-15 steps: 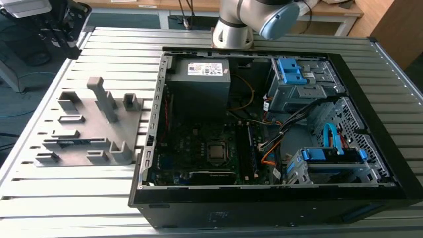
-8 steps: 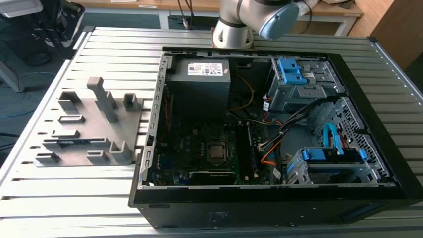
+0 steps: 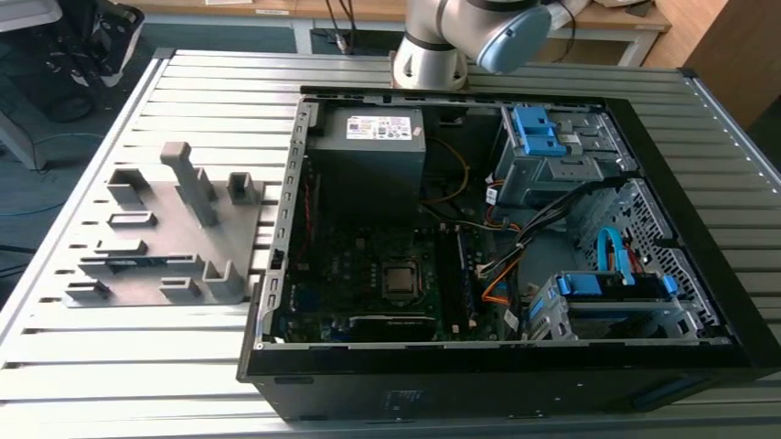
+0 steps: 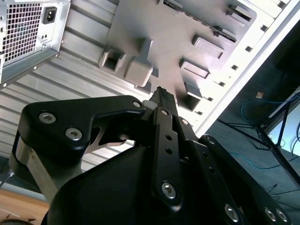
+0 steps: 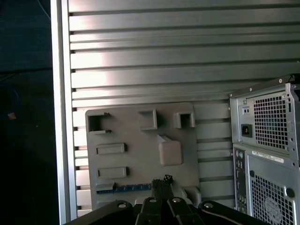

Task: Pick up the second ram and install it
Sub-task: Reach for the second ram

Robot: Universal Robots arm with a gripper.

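A ribbed metal worktop (image 3: 183, 82) is carrying everything here, with dark floor and loose cables lying beyond its edge. In the exterior view an open computer case (image 3: 488, 384) is lying on its side across the middle and right of the frame, showing its motherboard (image 3: 366, 274), a grey power supply (image 3: 366, 155) and blue drive brackets (image 3: 537, 128). A grey plastic fixture (image 3: 183, 229) with upright blocks is sitting just beside the case, at the exterior view's left. The arm (image 3: 433, 46) is rising from the upper centre of that frame.

In the first wrist view the tool (image 5: 162, 180) is hanging over the fixture with its fingers pressed together and nothing showing between them. The second ram (image 5: 124, 188) is lying there as a thin bluish-green strip along one edge of the fixture, its nearer end just beside the fingertips (image 5: 166, 178); whether they are touching cannot be told. The case's rear panel (image 5: 267, 140) is standing beside the fixture.
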